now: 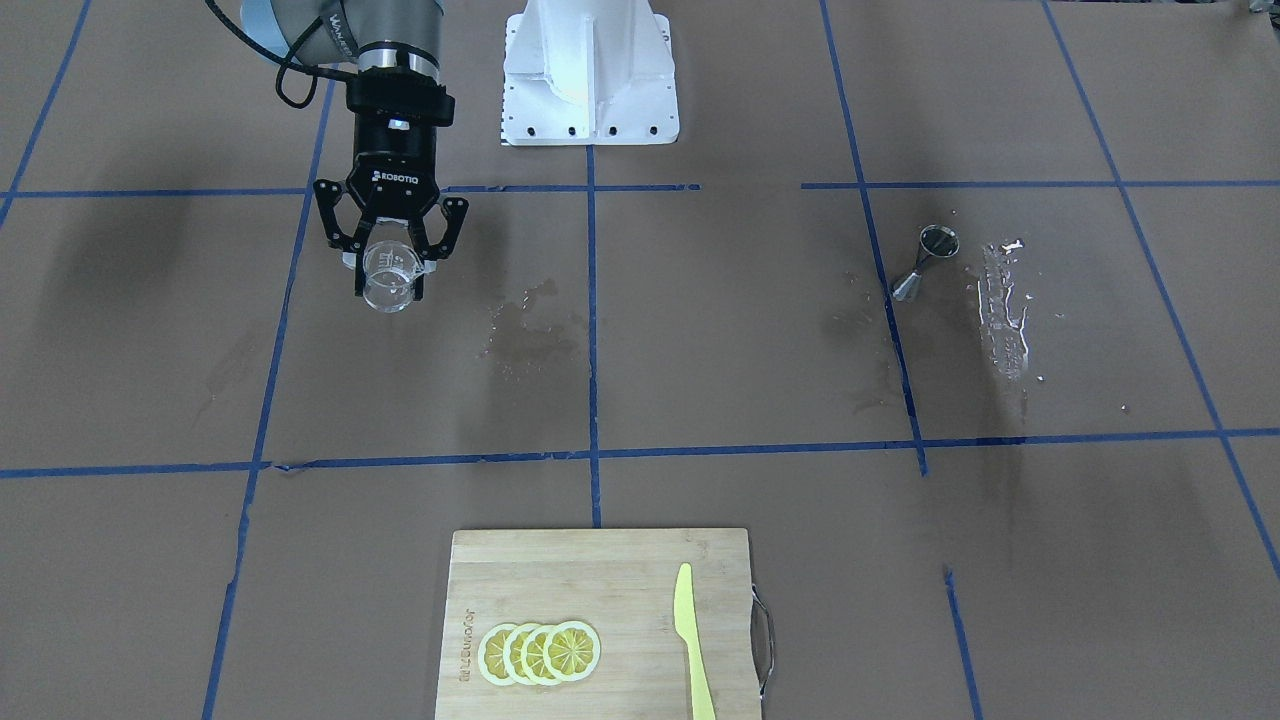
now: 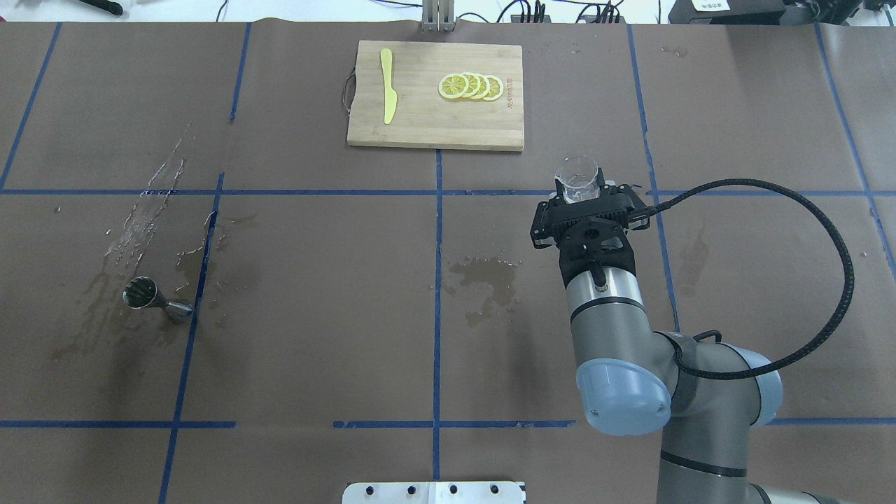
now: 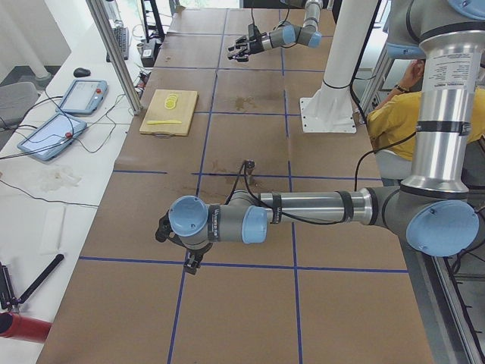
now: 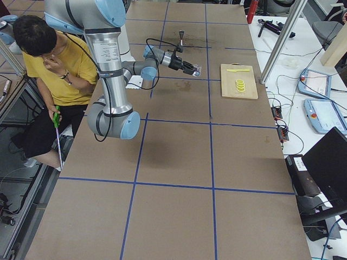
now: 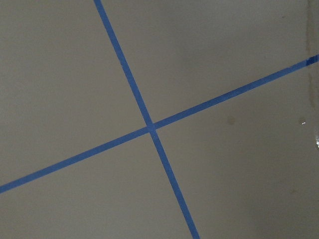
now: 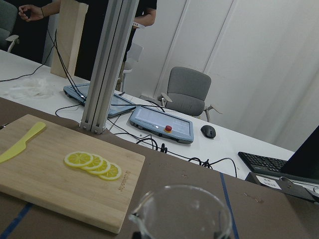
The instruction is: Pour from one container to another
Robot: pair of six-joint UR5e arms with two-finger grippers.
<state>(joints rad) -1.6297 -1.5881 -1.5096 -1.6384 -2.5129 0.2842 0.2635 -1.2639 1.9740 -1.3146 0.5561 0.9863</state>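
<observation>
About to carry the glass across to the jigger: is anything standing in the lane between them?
Nothing visible does. The right claw holds the glass cup; between it and the jigger lie only wet patches and blue tape lines. The cutting board sits off that line, toward the operators' side.

The cutting board (image 2: pixel 434 129) lies at the middle of the tabletop's (image 2: pixel 315 336) far edge, with the knife (image 2: pixel 387 94) on its left part and the lemon slices (image 2: pixel 470 86) on its right. The glass cup (image 2: pixel 577 178) sits in the right pincer (image 1: pixel 390 282) above the right half, nearer the robot than the board. The jigger (image 2: pixel 150 297) stands well apart on the left half.
</observation>
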